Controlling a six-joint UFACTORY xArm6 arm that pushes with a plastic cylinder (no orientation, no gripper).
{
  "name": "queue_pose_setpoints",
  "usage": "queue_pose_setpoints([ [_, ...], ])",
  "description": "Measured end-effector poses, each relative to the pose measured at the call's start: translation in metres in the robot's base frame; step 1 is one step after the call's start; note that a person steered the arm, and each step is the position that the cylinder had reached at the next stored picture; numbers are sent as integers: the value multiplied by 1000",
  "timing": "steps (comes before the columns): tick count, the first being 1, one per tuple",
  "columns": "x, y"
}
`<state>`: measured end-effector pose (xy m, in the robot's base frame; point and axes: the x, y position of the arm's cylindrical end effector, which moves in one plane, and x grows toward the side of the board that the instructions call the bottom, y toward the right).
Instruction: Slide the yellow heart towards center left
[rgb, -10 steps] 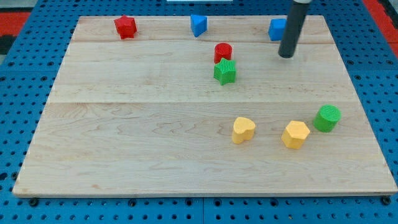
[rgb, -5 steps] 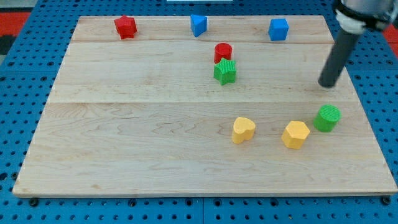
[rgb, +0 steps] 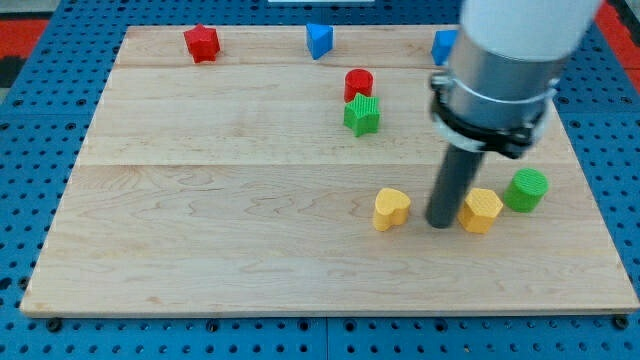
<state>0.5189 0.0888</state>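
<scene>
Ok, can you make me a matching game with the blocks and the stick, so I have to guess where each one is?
Things:
1. yellow heart
2. red star
3. green cylinder
4. my tip

Places:
A. near the view's top left corner of the board
B. between the two yellow blocks
C. just to the view's left of my tip
D. to the view's right of the yellow hexagon

Pairs: 1-C, 2-A, 3-D, 4-B
</scene>
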Motion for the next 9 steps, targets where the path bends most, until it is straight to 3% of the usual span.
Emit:
queue_pose_setpoints([
  [1, 0, -112],
  [2, -16, -148],
  [6, -15, -125],
  [7, -10, -93],
  [8, -31, -110],
  [9, -34, -188],
])
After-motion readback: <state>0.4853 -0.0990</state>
